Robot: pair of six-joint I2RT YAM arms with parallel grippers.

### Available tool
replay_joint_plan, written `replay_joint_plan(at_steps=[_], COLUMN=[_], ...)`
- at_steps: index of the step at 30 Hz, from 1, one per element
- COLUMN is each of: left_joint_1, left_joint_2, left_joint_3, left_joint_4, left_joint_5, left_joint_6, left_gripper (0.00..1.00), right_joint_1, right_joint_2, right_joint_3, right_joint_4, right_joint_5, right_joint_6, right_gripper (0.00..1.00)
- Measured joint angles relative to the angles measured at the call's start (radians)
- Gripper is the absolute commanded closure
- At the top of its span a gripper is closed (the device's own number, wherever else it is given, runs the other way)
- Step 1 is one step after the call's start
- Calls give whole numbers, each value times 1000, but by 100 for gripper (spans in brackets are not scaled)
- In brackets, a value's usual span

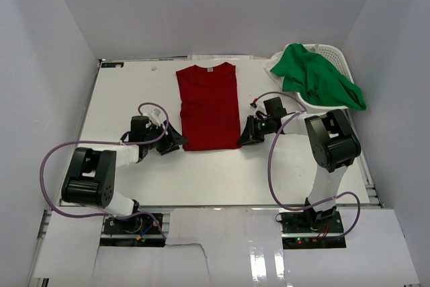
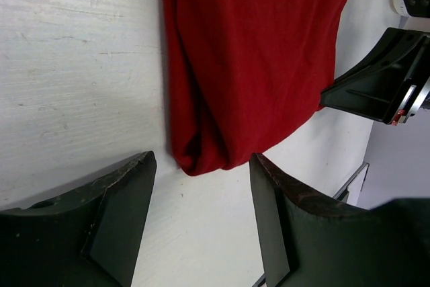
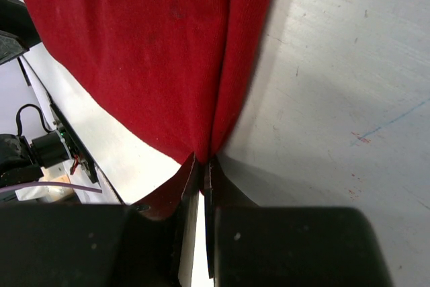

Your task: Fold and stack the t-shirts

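The deep red short-sleeved cloth t-shirt (image 1: 209, 105) lies flat at the middle of the white counter (image 1: 134, 99), folded lengthwise into a narrow strip with its collar at the far end, while the bright green cloth t-shirt (image 1: 321, 80) sits crumpled at the counter's far right corner.

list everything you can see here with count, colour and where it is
table: 1, white, under everything
basket: 1, white slotted, far right corner of the table
red t-shirt: 1, deep red, flat on the middle of the table
green t-shirt: 1, bright green, crumpled in the basket, spilling over its rim
left gripper: 1, black, open at the red t-shirt's near left corner
right gripper: 1, black, shut on the red t-shirt's near right corner
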Motion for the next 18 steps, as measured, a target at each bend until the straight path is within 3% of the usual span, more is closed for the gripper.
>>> replay_joint_plan(at_steps=[18], left_joint_1=[-8], left_joint_2=[111], left_joint_3=[16], left_joint_4=[123], left_joint_5=[74], left_joint_6=[-32], left_gripper=[40], right_joint_1=[0], right_joint_2=[0], right_joint_3=[0], right_joint_4=[0], right_joint_5=[0], right_joint_6=[0], right_gripper=[92])
